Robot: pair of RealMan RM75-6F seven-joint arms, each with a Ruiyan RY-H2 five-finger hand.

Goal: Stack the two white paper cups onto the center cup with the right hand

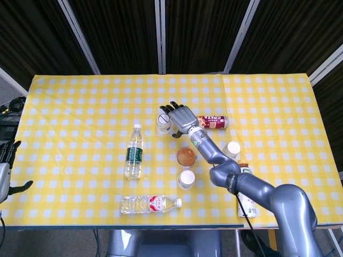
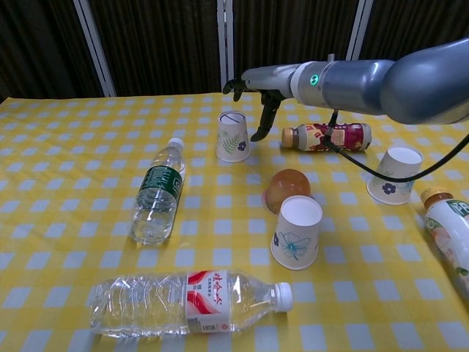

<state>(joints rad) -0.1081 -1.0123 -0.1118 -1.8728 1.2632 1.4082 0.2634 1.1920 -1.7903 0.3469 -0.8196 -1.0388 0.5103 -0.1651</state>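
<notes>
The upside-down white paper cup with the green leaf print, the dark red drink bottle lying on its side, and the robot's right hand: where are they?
Leaf-print white paper cup (image 2: 233,139), chest view: its printed side wall.
Dark red drink bottle (image 2: 333,136), chest view: its label.
Right hand (image 1: 181,117), head view: the back of the hand.
</notes>
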